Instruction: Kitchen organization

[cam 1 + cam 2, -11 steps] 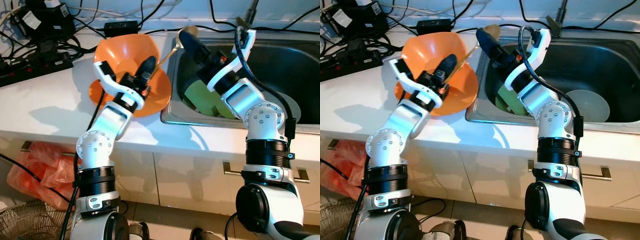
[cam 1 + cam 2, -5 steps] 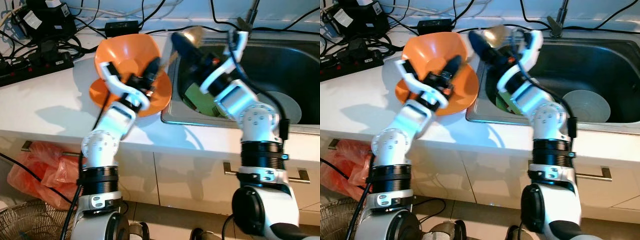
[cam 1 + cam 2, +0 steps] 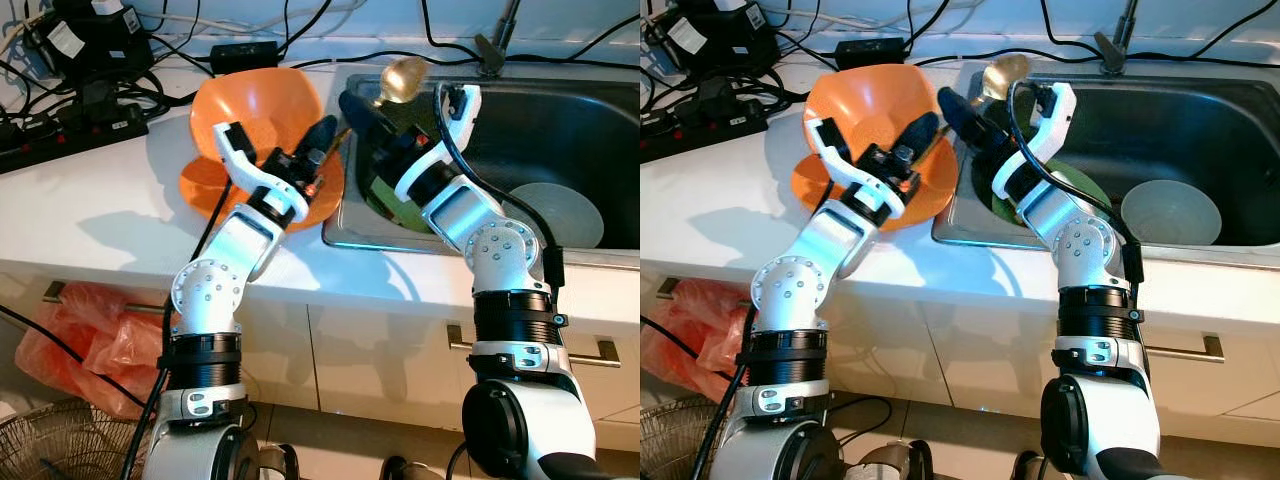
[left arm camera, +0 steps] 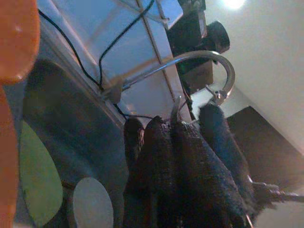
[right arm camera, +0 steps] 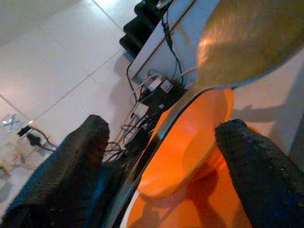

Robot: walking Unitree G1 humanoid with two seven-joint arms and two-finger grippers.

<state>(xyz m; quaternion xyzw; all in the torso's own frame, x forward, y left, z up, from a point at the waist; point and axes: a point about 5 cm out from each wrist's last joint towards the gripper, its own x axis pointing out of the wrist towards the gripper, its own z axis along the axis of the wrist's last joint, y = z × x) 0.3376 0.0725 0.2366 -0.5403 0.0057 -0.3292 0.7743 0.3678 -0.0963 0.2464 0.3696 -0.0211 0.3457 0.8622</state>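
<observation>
Black cables (image 3: 300,20) and a power strip (image 3: 70,130) lie along the back of my white counter (image 3: 90,220). Below it, by the cabinets (image 3: 380,350), sit a red bag (image 3: 70,335) and a wire basket (image 3: 50,445)

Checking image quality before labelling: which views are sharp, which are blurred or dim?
Left and right eye views: sharp, evenly lit, soft shadows on the counter. Left wrist view: dim, blurry. Right wrist view: the spoon bowl is close and soft-focused.
</observation>
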